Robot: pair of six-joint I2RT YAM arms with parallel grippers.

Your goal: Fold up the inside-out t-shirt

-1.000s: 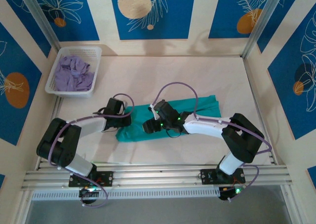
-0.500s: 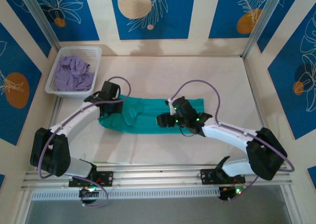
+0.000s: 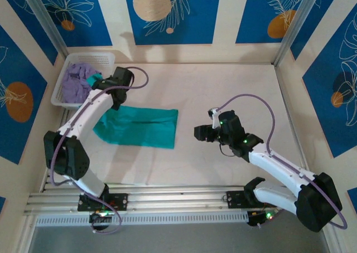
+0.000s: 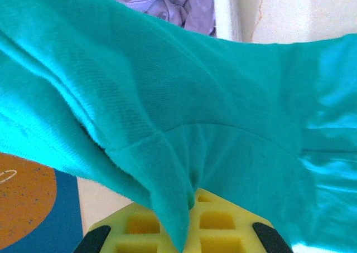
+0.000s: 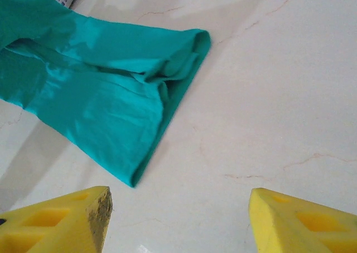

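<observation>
Two arms work this table, and right now the left one has the cloth. At far left a basket (image 3: 106, 57) holds a lavender garment (image 3: 81, 83), which is not the one to fold. Just beside it the left gripper (image 3: 114, 100) is clamped on the left end of the shirt (image 3: 146, 128). A fold of teal is pinched between its yellow pads (image 4: 237, 230) and held up off the table (image 3: 223, 86) (in the wrist view fabric drapes right across, with the lavender heap behind). From that raised end the shirt runs rightward as a flat folded band, its long axis lying across the table and tilting slightly toward the near edge. It finishes in a short straight edge. Right of that edge, with bare table between, the right gripper (image 3: 202, 134) hangs with its jaws spread and nothing in them, pointing back at the shirt. So the free end lies to that gripper's left, and the right arm is plainly the nearer one. I judge the next fold depends on taking that end and carrying it along the long axis toward the held end. No tag, brand or writing can be read on the cloth.
</observation>
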